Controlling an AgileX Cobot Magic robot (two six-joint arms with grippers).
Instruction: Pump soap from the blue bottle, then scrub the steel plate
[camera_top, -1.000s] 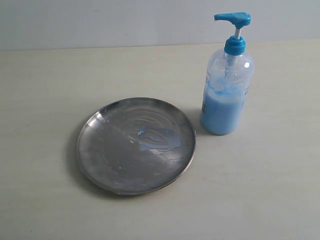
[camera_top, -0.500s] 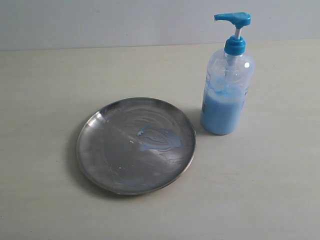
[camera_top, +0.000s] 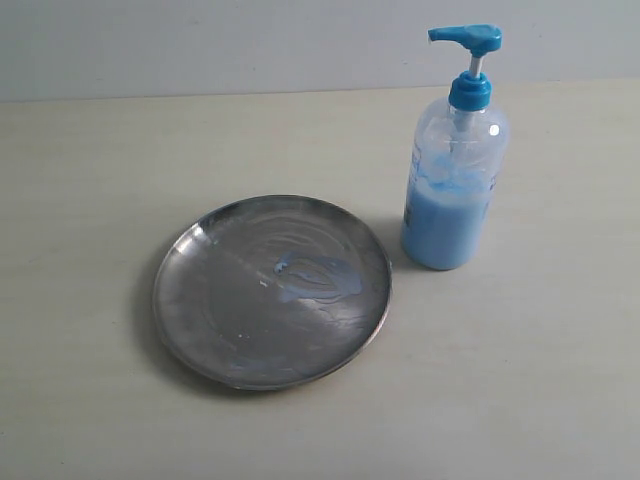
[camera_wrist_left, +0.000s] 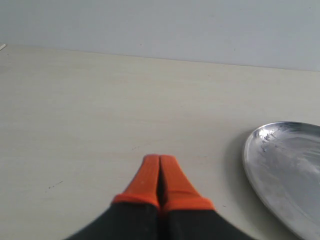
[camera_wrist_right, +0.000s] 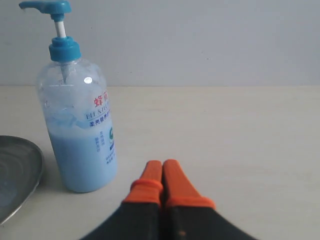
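Note:
The steel plate (camera_top: 271, 290) lies flat on the pale table, with a smear of light blue soap (camera_top: 316, 277) right of its centre. The blue bottle (camera_top: 453, 175) stands upright just right of the plate, about half full, its pump head pointing left. Neither arm shows in the exterior view. My left gripper (camera_wrist_left: 159, 159) is shut and empty, with the plate's rim (camera_wrist_left: 250, 165) off to one side of it. My right gripper (camera_wrist_right: 162, 164) is shut and empty too, held well above the table with the bottle (camera_wrist_right: 80, 130) ahead of it to the left; the plate's edge (camera_wrist_right: 31, 175) shows past the bottle.
The pale table (camera_top: 90, 170) runs back to a plain grey wall (camera_top: 200, 40). Only the plate and the bottle stand on it in these views.

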